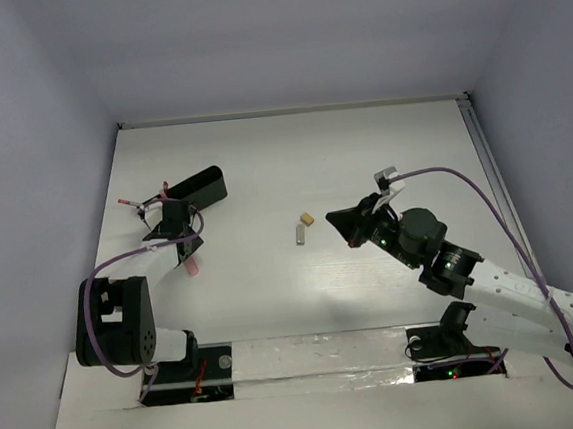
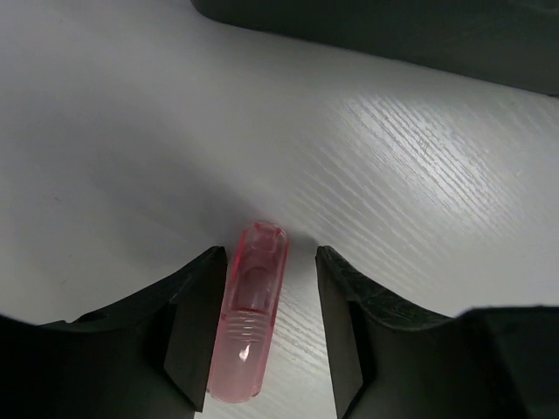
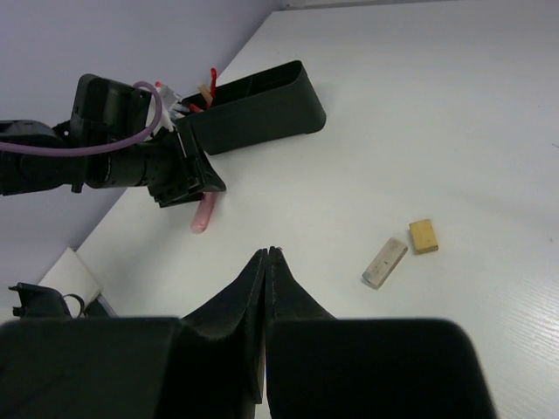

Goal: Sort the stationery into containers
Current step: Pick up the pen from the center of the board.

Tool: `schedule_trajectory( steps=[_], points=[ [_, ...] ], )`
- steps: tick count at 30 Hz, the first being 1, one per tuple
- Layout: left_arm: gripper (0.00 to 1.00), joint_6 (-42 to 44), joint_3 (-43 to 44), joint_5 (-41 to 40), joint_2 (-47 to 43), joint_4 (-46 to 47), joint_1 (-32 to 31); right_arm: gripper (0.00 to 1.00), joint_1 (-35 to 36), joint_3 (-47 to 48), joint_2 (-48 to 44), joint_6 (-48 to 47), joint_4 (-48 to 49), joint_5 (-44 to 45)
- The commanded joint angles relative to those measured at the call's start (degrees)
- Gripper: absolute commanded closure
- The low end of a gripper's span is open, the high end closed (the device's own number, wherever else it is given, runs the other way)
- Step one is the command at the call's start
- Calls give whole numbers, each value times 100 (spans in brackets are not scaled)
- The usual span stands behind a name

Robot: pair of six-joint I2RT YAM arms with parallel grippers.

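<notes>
1. Your left gripper [image 1: 190,255] points down at the white table [image 1: 261,156], near its left edge. Its jaws are spread and straddle a pink capsule-shaped piece [image 2: 249,323].
2. In the left wrist view, the capsule lies flat on the table and lengthwise between the 2 fingers [image 2: 196,323]. It sits close against the left one, with a clear gap to the right one. Neither finger is clamped on it.
3. The long black box [image 1: 196,189] lies on the table just beyond the left gripper. Its dark wall crosses the top of the left wrist view. In the right wrist view, a red pen [image 3: 212,78] sticks up from the box end nearest the left arm.
4. Your right gripper [image 1: 335,217] hangs over the table right of centre, pointing left. In the right wrist view, its fingers [image 3: 253,288] are pressed together with nothing between them.
5. 2 small blocks lie mid-table, between the grippers and nearer the right one: a beige eraser [image 1: 307,218] and a pale oblong eraser [image 1: 299,234]. They are just beside each other but not touching, and both are well apart from the box.
6. The right wrist view shows the pink capsule at the tips of the left gripper, on the side away from the box.
</notes>
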Motion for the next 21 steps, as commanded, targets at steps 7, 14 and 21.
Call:
schedule_trajectory(
  steps=[7,14,21],
  points=[
    [75,-178,-46,112,137,30,18,98,-9,-29,-140,-115,-21,24],
    [100,-161,-353,190,-302,39,18,98,-9,-3,18,-124,-12,129],
    [100,-152,-197,1008,-1740,-101,18,97,-9,41,352,-115,14,226]
  ],
)
